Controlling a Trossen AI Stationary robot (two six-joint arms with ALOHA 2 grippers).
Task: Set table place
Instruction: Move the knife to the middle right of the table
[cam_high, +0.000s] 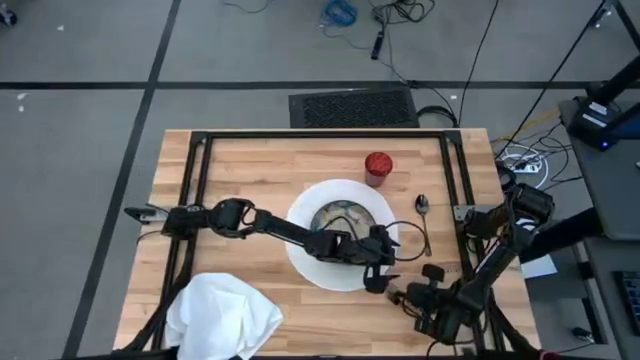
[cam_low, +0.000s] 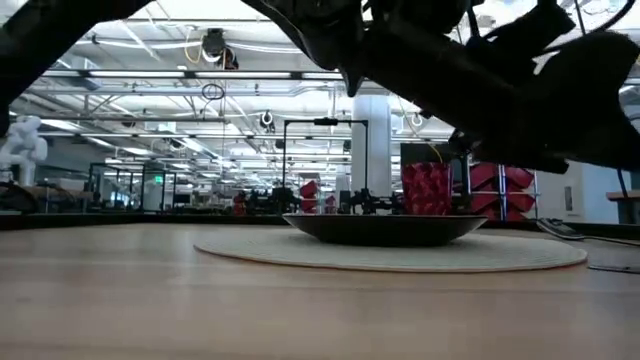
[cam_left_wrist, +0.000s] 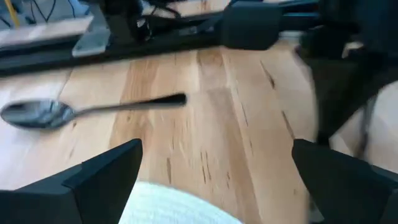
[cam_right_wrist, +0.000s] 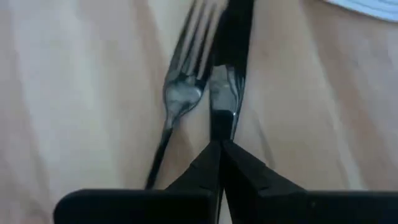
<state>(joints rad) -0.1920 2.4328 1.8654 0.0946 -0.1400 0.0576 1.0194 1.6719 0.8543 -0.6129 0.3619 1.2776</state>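
At table centre: we see the white plate (cam_high: 345, 268) on the wooden table (cam_high: 260, 170), with the grey-green bowl (cam_high: 338, 217) sitting on it.
Cup: we find the red cup (cam_high: 378, 167) upright just beyond the plate's far right edge.
Spoon: we see the spoon (cam_high: 423, 220) lying on the wood right of the plate, bowl end far.
Napkin: we find the white napkin (cam_high: 225, 315) bunched at the near left corner.
Left gripper: we see the left gripper (cam_high: 380, 265) over the plate's right rim, fingers spread wide, holding nothing.
Right gripper: we see the right gripper (cam_right_wrist: 221, 149) low at the near right, fingers pressed together on the knife (cam_right_wrist: 227, 74).
Fork: we find the fork (cam_right_wrist: 180, 93) lying just beside the knife.
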